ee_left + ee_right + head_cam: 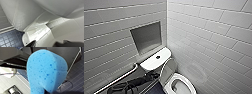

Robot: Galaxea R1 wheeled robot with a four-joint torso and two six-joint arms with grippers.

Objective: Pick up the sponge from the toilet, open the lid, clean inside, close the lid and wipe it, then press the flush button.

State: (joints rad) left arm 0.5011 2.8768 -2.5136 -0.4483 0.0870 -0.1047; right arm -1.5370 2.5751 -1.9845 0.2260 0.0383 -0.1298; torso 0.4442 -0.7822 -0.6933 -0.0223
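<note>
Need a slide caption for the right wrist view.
Bright blue sponge gripped close to the wrist camera, dark tiled floor behind.

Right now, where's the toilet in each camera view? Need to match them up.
Head view: toilet at lower centre, lid raised.
Left wrist view: toilet's glossy white side seen close up, taking up most of the picture.
Right wrist view: pale rounded shape behind the blue sponge, probably the toilet; hard to tell.
Shared landmark: dark small-tiled floor, in both wrist views.
</note>
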